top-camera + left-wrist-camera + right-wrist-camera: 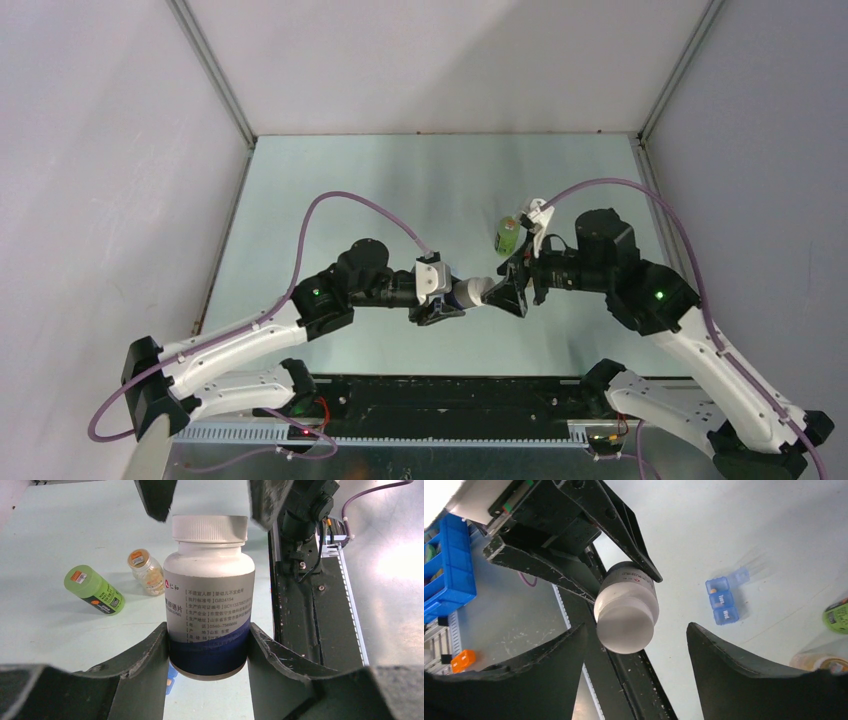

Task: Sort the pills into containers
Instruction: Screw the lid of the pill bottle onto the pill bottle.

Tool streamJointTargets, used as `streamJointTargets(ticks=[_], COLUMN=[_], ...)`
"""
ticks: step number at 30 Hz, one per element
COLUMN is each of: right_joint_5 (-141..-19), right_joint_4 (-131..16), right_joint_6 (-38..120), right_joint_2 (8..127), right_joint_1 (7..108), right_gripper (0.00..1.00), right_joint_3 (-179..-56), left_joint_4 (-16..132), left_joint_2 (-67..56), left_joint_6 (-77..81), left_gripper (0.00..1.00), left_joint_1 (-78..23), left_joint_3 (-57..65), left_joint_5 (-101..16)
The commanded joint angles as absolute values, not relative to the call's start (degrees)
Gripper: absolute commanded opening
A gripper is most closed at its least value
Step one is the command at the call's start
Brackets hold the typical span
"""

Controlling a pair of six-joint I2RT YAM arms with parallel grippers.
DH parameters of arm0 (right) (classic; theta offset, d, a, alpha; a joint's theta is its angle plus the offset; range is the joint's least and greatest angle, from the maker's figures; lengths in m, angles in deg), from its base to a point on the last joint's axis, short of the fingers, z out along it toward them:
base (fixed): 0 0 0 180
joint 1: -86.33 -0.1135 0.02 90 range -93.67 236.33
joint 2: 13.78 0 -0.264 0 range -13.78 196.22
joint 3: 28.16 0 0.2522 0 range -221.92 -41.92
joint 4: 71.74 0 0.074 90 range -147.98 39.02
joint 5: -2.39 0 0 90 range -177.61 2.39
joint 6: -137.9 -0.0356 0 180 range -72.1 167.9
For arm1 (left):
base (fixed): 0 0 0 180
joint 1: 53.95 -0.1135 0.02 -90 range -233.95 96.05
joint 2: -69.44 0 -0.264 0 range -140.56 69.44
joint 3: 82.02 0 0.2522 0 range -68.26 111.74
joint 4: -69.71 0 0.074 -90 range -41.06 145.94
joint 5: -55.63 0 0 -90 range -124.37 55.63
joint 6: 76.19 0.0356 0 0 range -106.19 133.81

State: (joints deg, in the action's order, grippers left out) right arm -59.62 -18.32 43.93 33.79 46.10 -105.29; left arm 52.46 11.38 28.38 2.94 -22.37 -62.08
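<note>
My left jaws clamp the white bottle [209, 580] level; right jaws, at 3 o'clock, gape beside its cap [210, 528] (to unscrew, I judge).

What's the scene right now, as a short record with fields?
Left jaws: shut on white bottle, held sideways in the air
Right jaws: open, either side of its cap
Green bottle: standing upright
Clear bottle: beside the green one
Pill box: blue, one lid open
</note>
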Motion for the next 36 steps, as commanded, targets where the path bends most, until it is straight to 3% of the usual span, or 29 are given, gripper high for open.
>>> streamJointTargets(ticks=[1,4,9,18,20,21,23,24,36], right_joint_5=[-56.8,-58.7,-63.2,-74.5,-77.6,-78.3,-76.5,-76.2,-57.0], right_joint_4=[-19.1,-20.5,-24.0,-28.7,-27.8,-28.3,-31.5,-32.7,-29.6], right_joint_6=[46.2,45.0,39.8,12.7,7.0,5.1,6.9,8.1,39.7], right_joint_2=[36.0,37.6,39.6,39.1,38.8,38.3,37.0,36.5,29.0], right_joint_1=[46.1,45.6,45.4,45.2,45.2,45.2,44.9,44.9,48.8], right_gripper=[0.74,0.65,0.33,0.25,0.34,0.56,0.89,0.97,0.99], right_joint_3=[-106.2,-106.3,-105.9,-102.3,-102.3,-102.1,-101.4,-101.1,-101.1], left_joint_4=[55.6,55.7,57.5,60.0,60.7,61.0,61.5,61.7,60.1], left_joint_2=[12.9,12.9,13.2,14.3,14.5,14.5,14.3,14.0,13.4], left_joint_6=[28.7,28.6,28.5,27.2,27.0,27.0,26.7,26.4,26.6], left_gripper=[0.00,0.00,0.00,0.00,0.00,0.00,0.00,0.00,0.01], left_joint_1=[3.2,3.2,3.2,3.2,3.2,3.2,3.2,3.2,3.2], left_joint_3=[-20.1,-20.2,-20.7,-22.3,-22.8,-23.0,-23.0,-23.0,-21.5], left_joint_5=[-64.0,-64.1,-62.6,-53.3,-52.2,-51.7,-51.2,-51.1,-58.0])
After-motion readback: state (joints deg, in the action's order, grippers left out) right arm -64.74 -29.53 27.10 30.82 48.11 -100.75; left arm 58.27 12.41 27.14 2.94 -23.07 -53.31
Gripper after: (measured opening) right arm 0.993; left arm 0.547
